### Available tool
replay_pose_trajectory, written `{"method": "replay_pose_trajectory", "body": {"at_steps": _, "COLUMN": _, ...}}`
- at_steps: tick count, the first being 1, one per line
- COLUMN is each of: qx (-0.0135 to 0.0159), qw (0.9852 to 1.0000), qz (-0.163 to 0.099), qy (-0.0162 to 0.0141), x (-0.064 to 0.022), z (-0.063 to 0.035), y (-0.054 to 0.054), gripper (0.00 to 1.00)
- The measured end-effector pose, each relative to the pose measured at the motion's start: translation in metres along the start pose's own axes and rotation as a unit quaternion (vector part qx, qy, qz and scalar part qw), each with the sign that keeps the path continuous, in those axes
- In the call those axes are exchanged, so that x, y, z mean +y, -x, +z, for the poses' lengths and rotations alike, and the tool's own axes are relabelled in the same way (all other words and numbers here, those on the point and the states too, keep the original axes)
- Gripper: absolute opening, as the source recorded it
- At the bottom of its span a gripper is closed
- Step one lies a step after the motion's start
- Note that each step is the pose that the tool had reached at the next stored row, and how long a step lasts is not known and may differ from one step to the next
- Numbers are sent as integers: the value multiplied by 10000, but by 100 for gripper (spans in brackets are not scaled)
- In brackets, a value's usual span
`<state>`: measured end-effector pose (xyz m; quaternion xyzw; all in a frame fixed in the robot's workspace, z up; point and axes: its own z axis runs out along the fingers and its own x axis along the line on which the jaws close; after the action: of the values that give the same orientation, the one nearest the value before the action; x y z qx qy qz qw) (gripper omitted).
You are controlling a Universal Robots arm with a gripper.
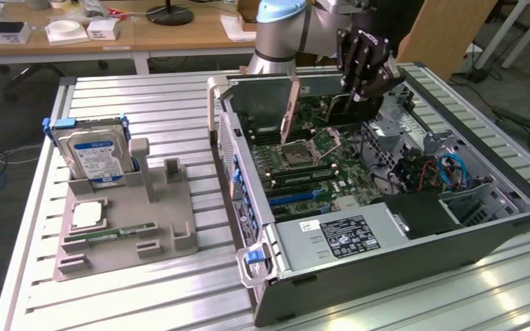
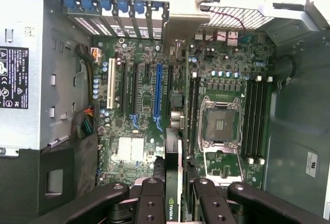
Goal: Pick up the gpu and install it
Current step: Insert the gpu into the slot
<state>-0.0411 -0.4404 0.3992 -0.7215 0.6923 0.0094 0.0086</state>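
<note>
Over on the exterior view's left, the grey holder (image 1: pixel 168 234) sits on the slatted surface (image 1: pixel 154 96) with the hard drive (image 1: pixel 99 155) standing in it. Moving across, here's the open case (image 1: pixel 403 262), its motherboard (image 1: pixel 311 165) bare and the power supply (image 1: pixel 339 238) at the near end. And there's the arm (image 1: pixel 279 27), reaching down over the far end of the case. The wrist view settles it: the jaws are pinching the gpu (image 2: pixel 171 211), one finger on each flat face. The card hangs edge-on between them, above the board and not yet seated. Its thin edge runs the same way as the slots and sits close to the long blue slot (image 2: pixel 159 90), with the CPU socket (image 2: pixel 219 126) off to the other side. This card looks light and stiff, a thin board that won't sag, but it's delicate. The faces likely carry small parts, and the contact edge shouldn't be knocked or scraped. The smooth faces may be a little slippery, so a narrow pinch could let it swivel. A grip high on the card, across the flat faces and near its middle, seems the safest hold. That leaves the lower edge free for the slot. Any tilt could jam it, I'd say.
</note>
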Motion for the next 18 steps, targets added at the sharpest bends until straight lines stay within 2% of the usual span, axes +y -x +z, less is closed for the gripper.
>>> {"method": "replay_pose_trajectory", "body": {"at_steps": 18, "qx": 1, "qw": 10000, "qz": -43, "qy": 1, "x": 6, "z": 125, "y": -5, "gripper": 26}}
